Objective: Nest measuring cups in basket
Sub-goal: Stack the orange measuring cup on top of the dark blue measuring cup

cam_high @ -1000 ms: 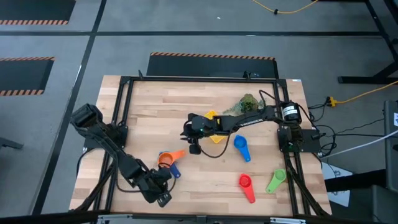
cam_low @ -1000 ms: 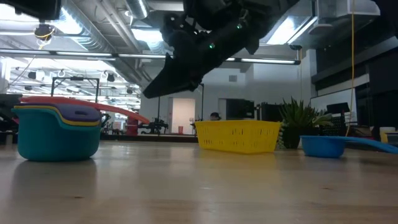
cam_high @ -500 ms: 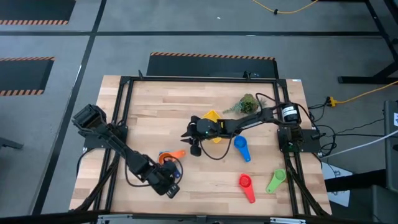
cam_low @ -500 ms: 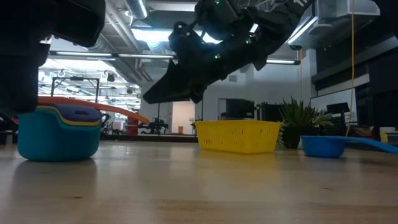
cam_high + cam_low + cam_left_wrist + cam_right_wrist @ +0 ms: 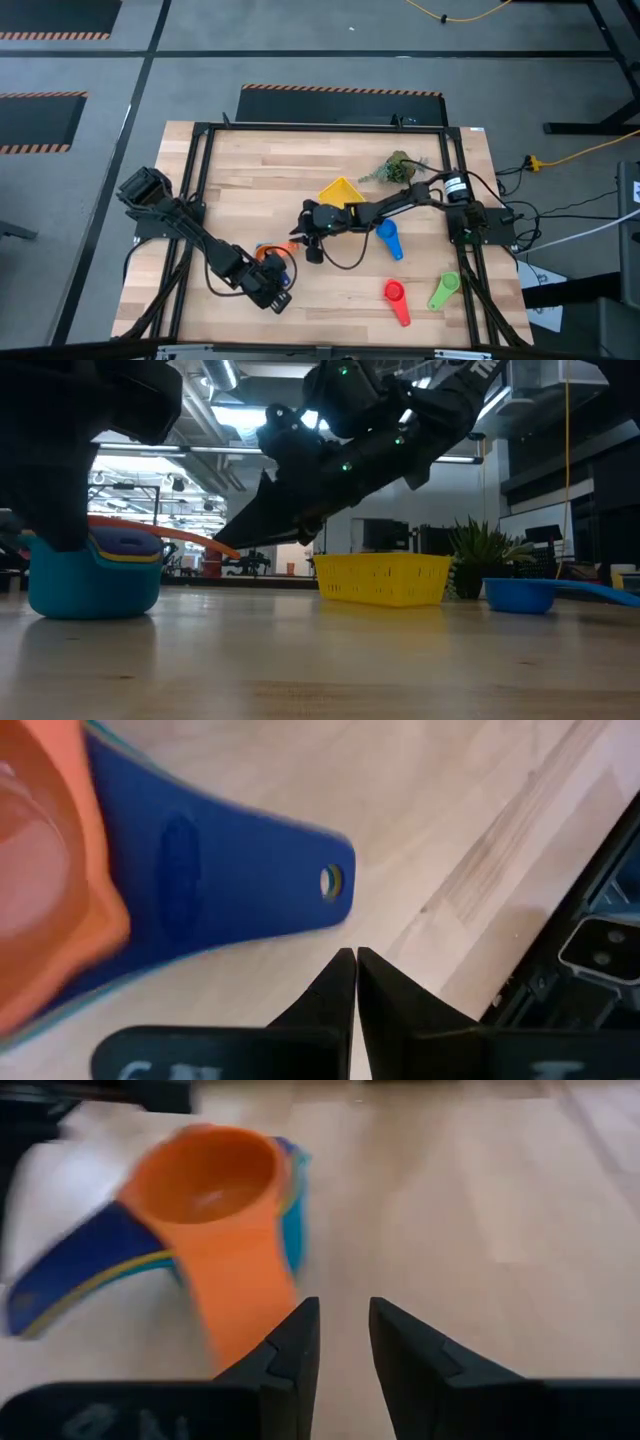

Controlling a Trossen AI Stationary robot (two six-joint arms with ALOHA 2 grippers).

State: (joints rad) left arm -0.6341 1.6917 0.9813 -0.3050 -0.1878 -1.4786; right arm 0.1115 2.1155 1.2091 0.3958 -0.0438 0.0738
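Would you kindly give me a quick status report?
Left gripper shut, empty, beside nested cups. Right gripper open, approaching them. Basket empty.

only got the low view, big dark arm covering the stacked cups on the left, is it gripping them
observer: No. The left gripper is shut on nothing, its tips beside the dark blue plastic cup handle, not touching it.
operator: and the other arm
observer: The right gripper is open and empty, facing the orange plastic measuring cup that tops the stack.
operator: any cups i cant see
observer: A red plastic measuring cup and a green one lie loose on the wooden table, outside the yellow plastic basket.
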